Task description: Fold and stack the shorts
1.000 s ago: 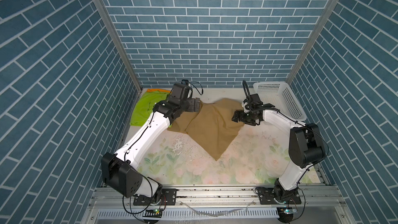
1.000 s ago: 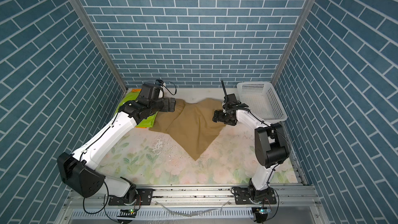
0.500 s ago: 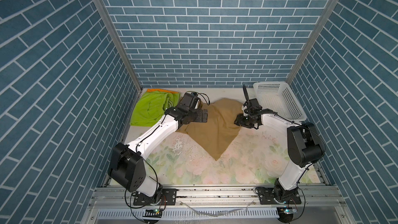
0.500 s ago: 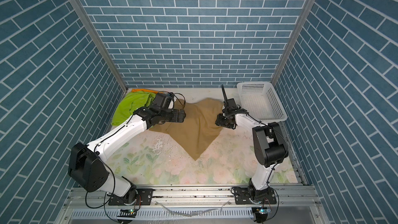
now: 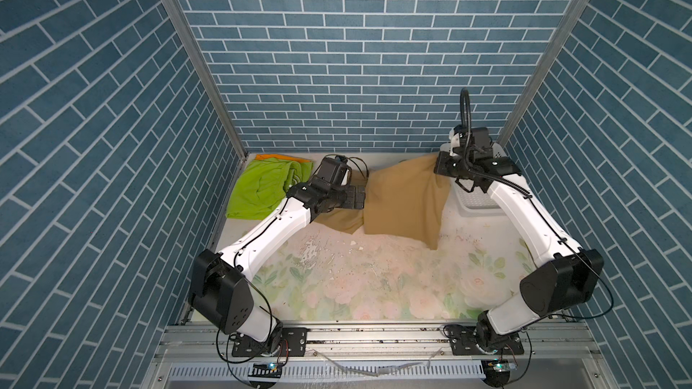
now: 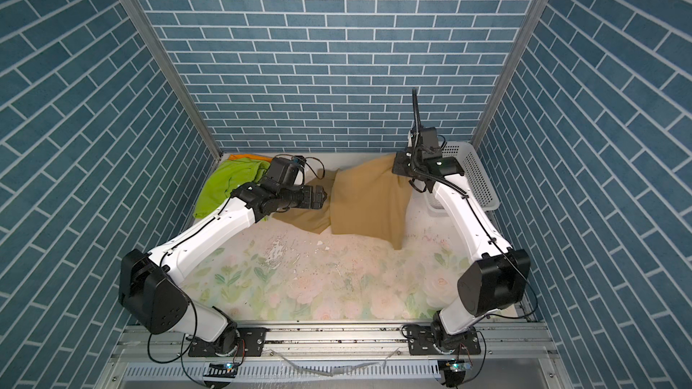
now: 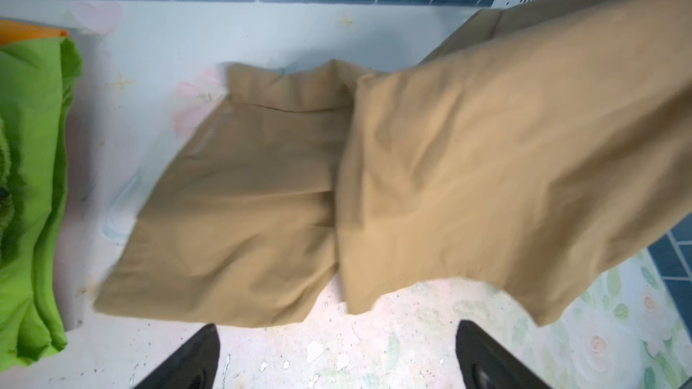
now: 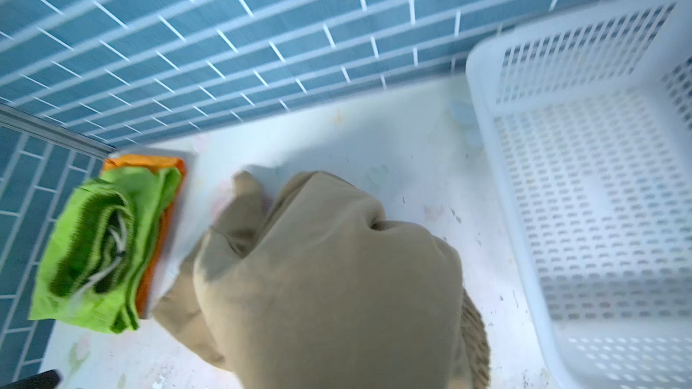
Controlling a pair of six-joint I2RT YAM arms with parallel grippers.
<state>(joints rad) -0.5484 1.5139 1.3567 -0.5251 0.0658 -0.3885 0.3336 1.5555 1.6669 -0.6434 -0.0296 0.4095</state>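
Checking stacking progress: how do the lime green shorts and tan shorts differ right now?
The green shorts lie folded on the orange shorts; the tan shorts hang half lifted. No gripper holds the green shorts; the right gripper is shut on the tan shorts' corner. The tan shorts look larger than the green shorts. Both are cloth.

Bright, even light pours from overhead, washing the far end of the table (image 5: 374, 275) almost white and leaving faint shadows under the tan shorts (image 5: 404, 200); both top views are crisp though the brick walls (image 5: 337, 50) splay outward, while the wrist views smear with motion blur.
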